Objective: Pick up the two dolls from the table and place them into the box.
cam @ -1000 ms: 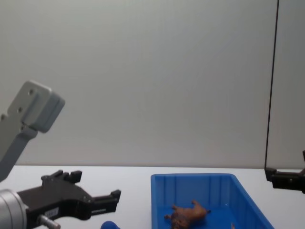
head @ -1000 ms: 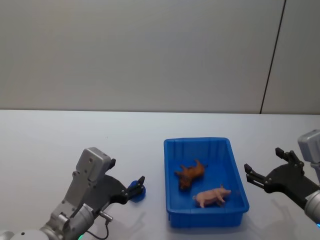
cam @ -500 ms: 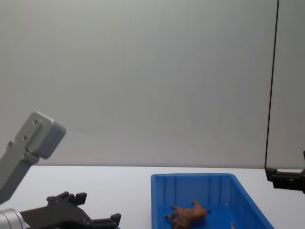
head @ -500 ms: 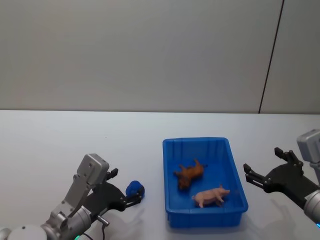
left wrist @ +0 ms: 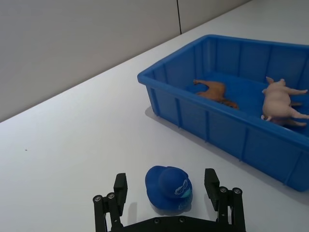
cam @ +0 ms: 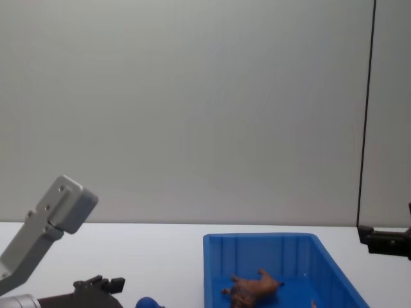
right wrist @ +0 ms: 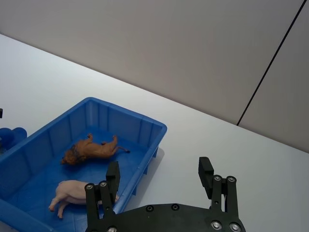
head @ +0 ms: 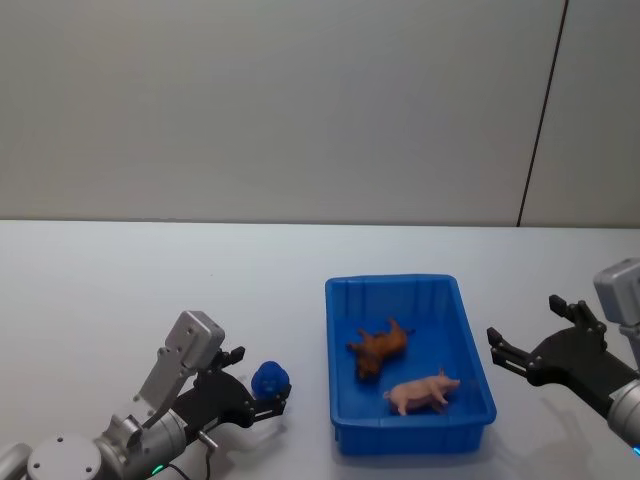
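Observation:
The blue doll (head: 270, 380) lies on the white table (head: 120, 290), left of the box (head: 391, 283). My left gripper (head: 262, 383) is low over the table and open, one finger on each side of this doll without touching it. The left wrist view shows the blue doll (left wrist: 169, 187) between the fingers (left wrist: 211, 181) of the left gripper (left wrist: 165, 184). The brown doll (head: 378, 348) lies on its side inside the box. My right gripper (head: 522, 322) hovers open to the right of the box, holding nothing.
A pink pig toy (head: 425, 392) lies in the near part of the box, beside the brown doll. The box's ribbed wall (left wrist: 207, 123) rises a short way beyond the blue doll. A grey wall stands behind the table.
My left gripper has sunk lower and drawn back, so its fingers now flank the blue doll. The doll has stayed put. The right arm has not moved.

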Robot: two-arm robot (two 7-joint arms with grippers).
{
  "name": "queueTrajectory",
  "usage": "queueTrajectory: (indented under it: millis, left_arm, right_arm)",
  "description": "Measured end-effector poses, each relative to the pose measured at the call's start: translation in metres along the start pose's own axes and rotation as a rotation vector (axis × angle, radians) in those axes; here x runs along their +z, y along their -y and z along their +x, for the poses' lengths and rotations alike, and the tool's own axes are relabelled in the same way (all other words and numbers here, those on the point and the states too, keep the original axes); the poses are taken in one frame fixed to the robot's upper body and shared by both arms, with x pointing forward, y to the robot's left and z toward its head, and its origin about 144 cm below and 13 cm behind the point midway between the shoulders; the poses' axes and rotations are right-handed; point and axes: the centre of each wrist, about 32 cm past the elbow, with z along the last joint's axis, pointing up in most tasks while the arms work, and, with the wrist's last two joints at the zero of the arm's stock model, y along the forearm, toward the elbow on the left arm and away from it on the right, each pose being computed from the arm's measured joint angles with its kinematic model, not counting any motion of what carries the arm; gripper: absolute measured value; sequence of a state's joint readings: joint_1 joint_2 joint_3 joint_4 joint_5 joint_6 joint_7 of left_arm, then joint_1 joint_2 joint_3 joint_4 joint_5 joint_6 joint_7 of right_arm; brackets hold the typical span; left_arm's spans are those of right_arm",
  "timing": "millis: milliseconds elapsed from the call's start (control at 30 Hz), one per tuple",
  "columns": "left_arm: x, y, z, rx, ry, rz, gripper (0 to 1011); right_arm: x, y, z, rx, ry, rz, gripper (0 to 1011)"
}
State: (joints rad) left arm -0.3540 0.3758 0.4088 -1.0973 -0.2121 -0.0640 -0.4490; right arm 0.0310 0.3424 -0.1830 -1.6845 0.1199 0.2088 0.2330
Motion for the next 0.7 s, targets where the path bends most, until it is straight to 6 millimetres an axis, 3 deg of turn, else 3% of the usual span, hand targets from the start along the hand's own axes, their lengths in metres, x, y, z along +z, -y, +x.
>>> queueTrajectory:
  millis: [367, 700]
  left_arm:
    - [-0.007, 0.012, 0.012, -0.040, 0.000, 0.036, 967]
    - [-0.010, 0.017, 0.016, -0.063, 0.000, 0.048, 681]
  right_arm:
    - [0.000, 0.000, 0.000, 0.000, 0.000, 0.000, 1001]
    - [0.000, 0.000, 0.000, 0.000, 0.000, 0.000, 1001]
